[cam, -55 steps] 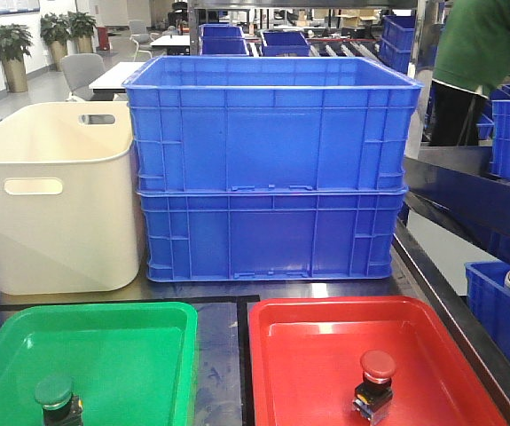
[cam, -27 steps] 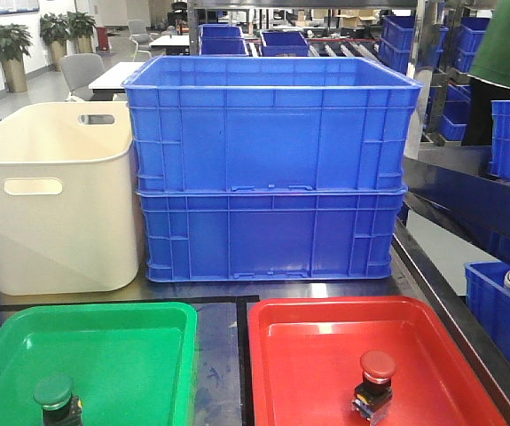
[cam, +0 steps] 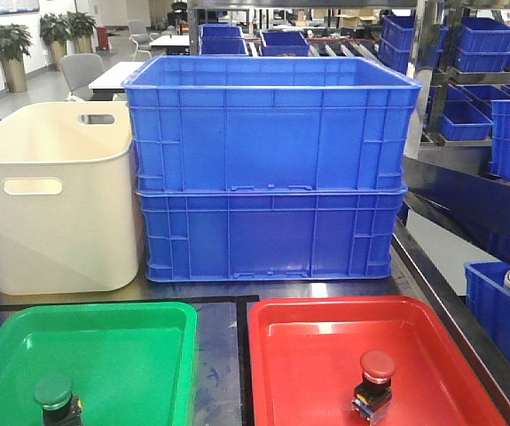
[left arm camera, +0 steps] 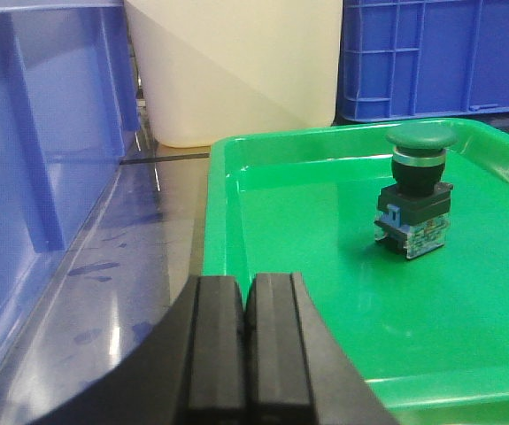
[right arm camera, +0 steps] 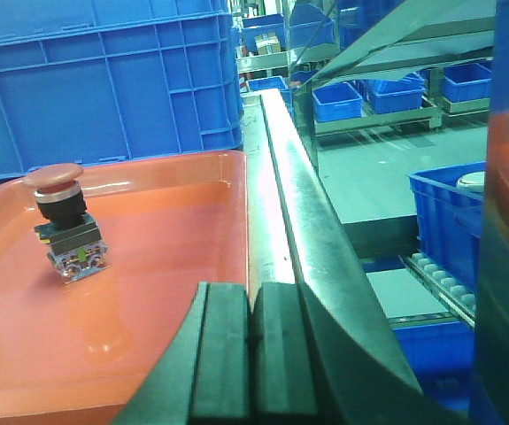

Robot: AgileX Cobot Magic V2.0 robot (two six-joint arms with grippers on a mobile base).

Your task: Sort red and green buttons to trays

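The left gripper (left arm camera: 247, 345) has its fingers pressed together on nothing, over the near rim of the green tray (left arm camera: 236, 177); the green button (left arm camera: 416, 190) stands upright inside at about 2 o'clock. The right gripper (right arm camera: 252, 354) is likewise closed and empty, above the right edge of the red tray (right arm camera: 148, 257), with the red button (right arm camera: 64, 221) upright at 10 o'clock. Behind the trays stand two stacked blue crates (cam: 272, 169) and, to their left, a cream tub (cam: 55, 195). The person in green at 2 o'clock a second ago is nearly gone from the front view. That view crops the green button's base.
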